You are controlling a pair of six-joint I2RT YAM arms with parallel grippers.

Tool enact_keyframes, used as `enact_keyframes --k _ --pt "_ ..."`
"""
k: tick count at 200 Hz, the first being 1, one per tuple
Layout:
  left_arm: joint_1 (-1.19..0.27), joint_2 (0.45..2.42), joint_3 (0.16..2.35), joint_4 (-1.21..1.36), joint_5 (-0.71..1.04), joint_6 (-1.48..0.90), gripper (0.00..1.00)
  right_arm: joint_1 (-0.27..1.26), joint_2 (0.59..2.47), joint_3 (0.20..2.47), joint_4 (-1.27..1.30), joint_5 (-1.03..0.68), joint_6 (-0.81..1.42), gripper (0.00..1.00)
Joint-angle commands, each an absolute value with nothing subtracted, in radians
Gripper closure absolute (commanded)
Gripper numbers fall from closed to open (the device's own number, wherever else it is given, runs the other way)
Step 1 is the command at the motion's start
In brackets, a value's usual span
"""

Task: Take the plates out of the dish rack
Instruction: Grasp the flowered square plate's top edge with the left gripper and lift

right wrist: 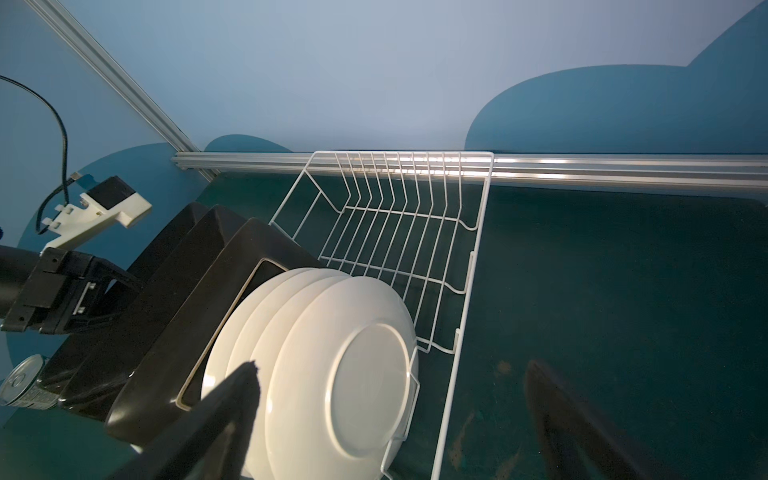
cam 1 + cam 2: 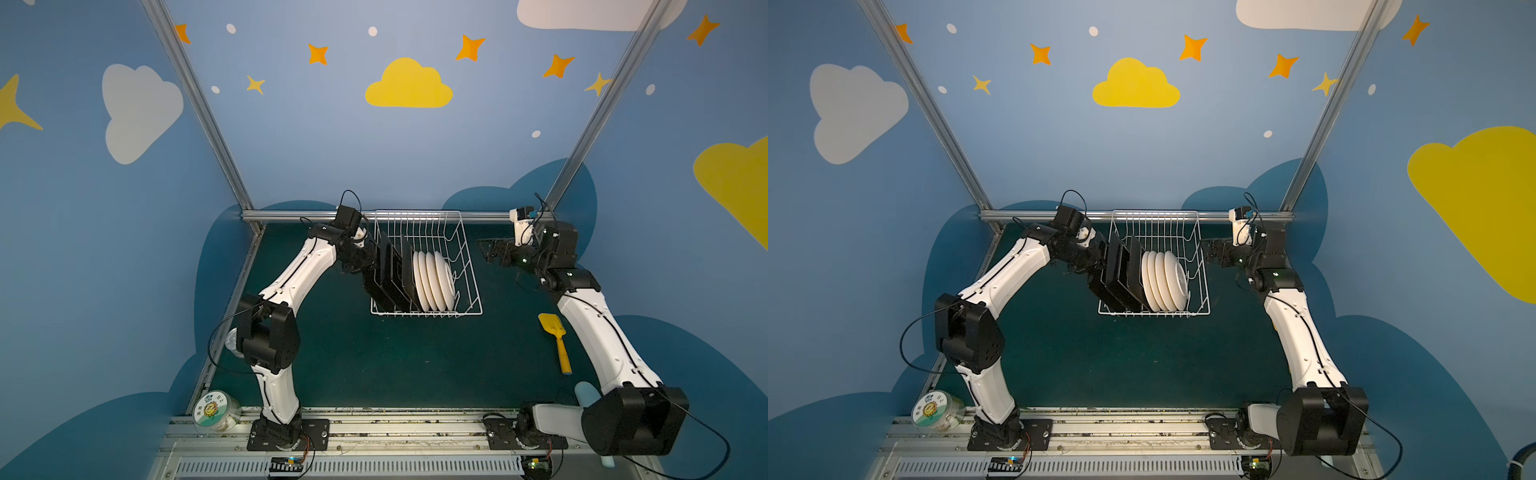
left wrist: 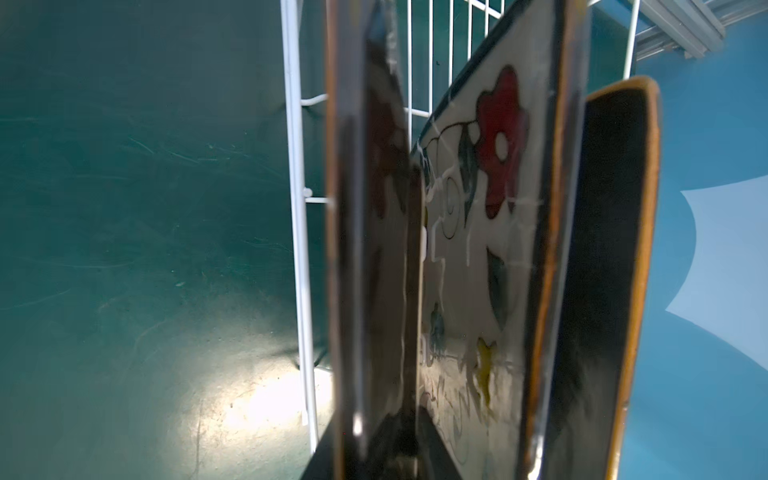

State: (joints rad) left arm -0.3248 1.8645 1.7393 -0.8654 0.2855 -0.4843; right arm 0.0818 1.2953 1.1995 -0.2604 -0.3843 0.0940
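dish rack (image 2: 469,266) holds three square plates (image 2: 390,270) and four round plates (image 2: 434,278), all on edge. left gripper (image 2: 370,262) straddles the outermost square one, can't tell if clamped. right gripper (image 2: 486,249) fingers wide apart beside it.

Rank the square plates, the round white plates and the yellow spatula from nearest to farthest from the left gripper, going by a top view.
1. Square plates: at the left gripper, at the left end of the dish rack.
2. Round white plates: just beyond them, mid-rack.
3. Yellow spatula: outside the rack, far right.
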Motion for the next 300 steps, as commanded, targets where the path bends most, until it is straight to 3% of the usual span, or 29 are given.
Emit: enact_keyframes --k 1,78,226,300 --pt "-0.319 1.887 1.756 -0.891 0.267 -0.494 0.77 0.086 1.273 1.185 -0.241 -0.368 0.100 0.01" --pt "-0.322 1.905 1.762 -0.912 0.282 -0.511 0.97 0.088 1.271 1.185 -0.231 -0.353 0.109 0.01" --pt "-0.258 1.797 1.788 -0.793 0.475 -0.608 0.97 0.097 1.270 1.183 -0.227 -0.344 0.115 0.01" --pt "-0.234 1.777 1.882 -0.889 0.473 -0.527 0.97 0.104 1.284 1.187 -0.212 -0.347 0.120 0.01"
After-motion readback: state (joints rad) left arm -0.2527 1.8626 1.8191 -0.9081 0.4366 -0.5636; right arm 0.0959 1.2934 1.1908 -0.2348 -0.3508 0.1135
